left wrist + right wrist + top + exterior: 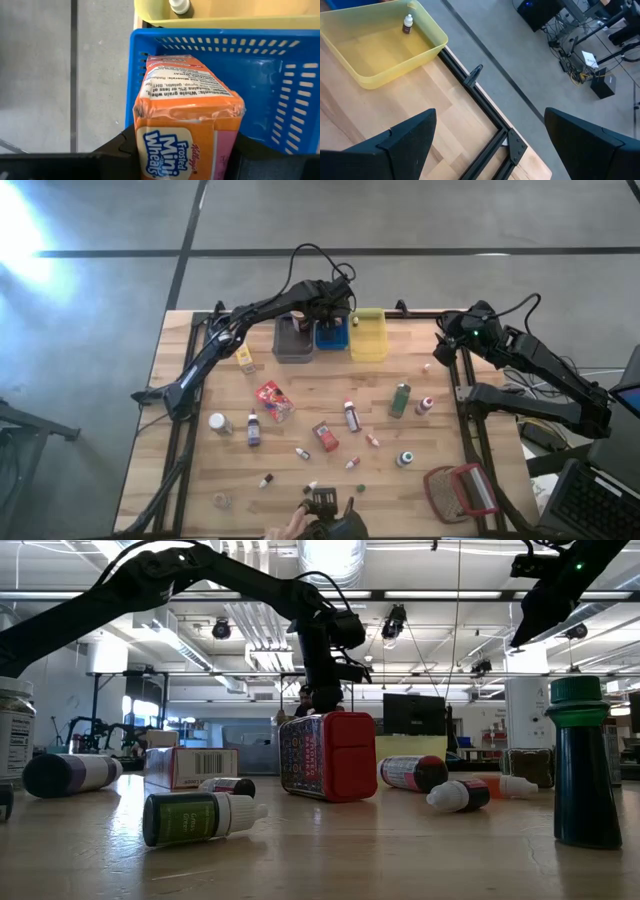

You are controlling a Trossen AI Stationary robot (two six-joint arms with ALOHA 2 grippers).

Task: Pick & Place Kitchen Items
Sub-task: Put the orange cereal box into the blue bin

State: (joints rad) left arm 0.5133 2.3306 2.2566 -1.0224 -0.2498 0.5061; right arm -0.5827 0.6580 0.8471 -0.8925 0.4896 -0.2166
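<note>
My left gripper [333,310] reaches over the far bins and is shut on an orange cereal box [187,125], which slants down into the blue bin [200,37]. My right gripper [490,145] waits open above the table's far right corner, with nothing between its fingers. Loose kitchen items lie across the table: a red packet [272,400], a green bottle [400,398], a purple bottle [253,429] and several tiny capped bottles. One small bottle [408,24] lies in the yellow bin [380,45]. My left gripper pinches the orange box near its upper end [150,145], one finger [117,150] on each of two opposite sides. The fingers slant down from above, along the box's length. The box tilts with its far end down inside the blue bin; whether it touches the bin's floor I cannot tell.
A grey bin [293,340] stands left of the blue one and the yellow bin [368,335] right of it, all at the far edge. A red-framed mesh object [462,490] lies at the near right corner. A person's hand [300,525] shows at the near edge.
</note>
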